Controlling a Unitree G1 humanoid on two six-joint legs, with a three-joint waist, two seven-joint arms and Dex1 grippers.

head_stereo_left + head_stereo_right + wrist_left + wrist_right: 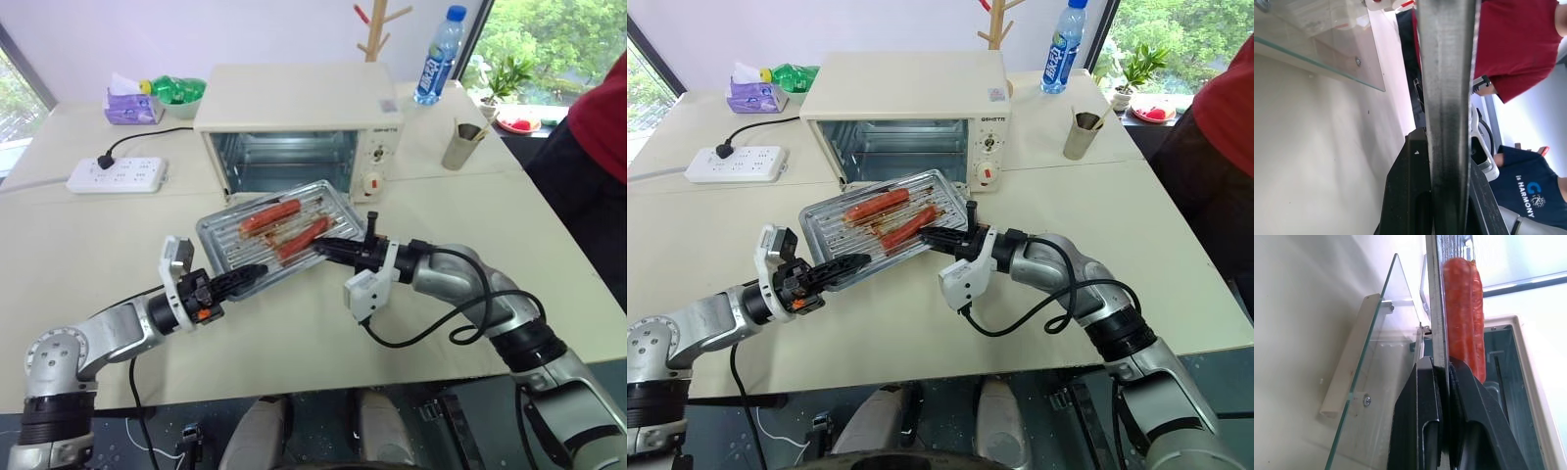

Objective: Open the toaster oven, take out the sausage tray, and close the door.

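the sausage tray [284, 230] runs lengthwise left to right (tilted), its near edge pinched by left gripper [257, 269] and right gripper [323, 247].

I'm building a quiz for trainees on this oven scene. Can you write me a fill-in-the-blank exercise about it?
1. The cream-white toaster oven has its glass door folded ____.
2. The shallow silver sausage tray is gripped by ____ grippers, left gripper and right gripper.
3. The tray is held ____ the oven's chamber.
4. The blue-labelled bottle stands ____.

Missing words: open; both; outside; upright
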